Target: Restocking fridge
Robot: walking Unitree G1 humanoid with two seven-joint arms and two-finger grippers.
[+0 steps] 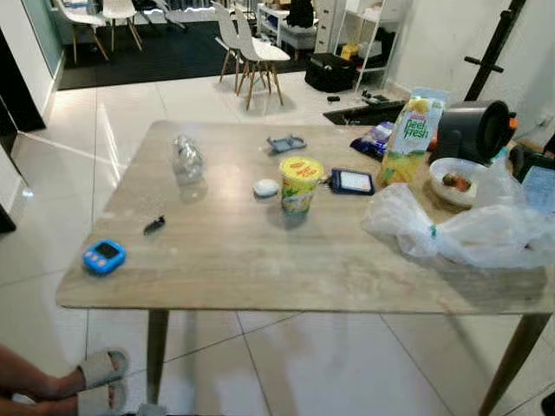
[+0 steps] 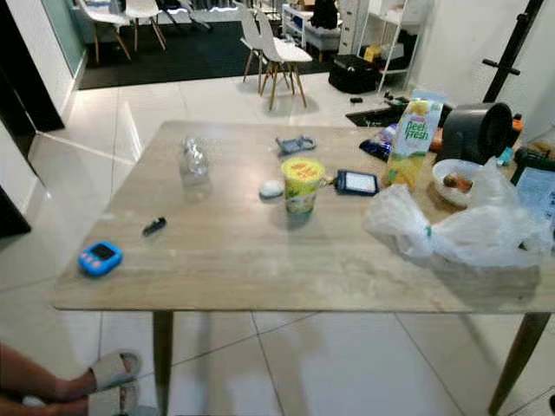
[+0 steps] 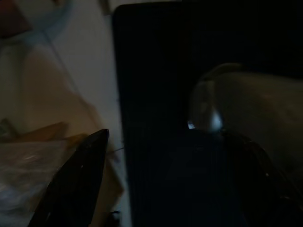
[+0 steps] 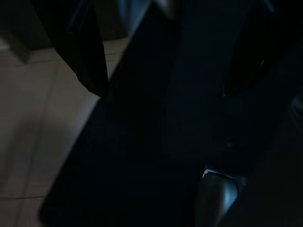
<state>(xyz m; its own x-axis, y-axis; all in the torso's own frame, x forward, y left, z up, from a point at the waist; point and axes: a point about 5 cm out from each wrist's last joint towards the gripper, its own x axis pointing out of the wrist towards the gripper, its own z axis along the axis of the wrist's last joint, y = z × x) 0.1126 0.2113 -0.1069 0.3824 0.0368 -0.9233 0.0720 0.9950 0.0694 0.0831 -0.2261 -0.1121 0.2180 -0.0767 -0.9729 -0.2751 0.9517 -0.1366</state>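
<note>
Left eye view: juice carton (image 1: pixel 410 140) stands near the bench's (image 1: pixel 225 260) far right edge (both hands (image 3: pixel 161 189) (image 4: pixel 163 71) spread, low in shade).

A green-and-yellow juice carton (image 1: pixel 410 139) stood upright toward the right of the wooden table (image 1: pixel 225 251), just beside a white bowl (image 1: pixel 454 181) holding some food. Near the table's middle a yellow-lidded cup (image 1: pixel 299 183) stood upright, with a small white round object (image 1: pixel 265 187) close beside it. A crumpled clear plastic bag (image 1: pixel 460 227) lay at the right edge, in front of the bowl.
</note>
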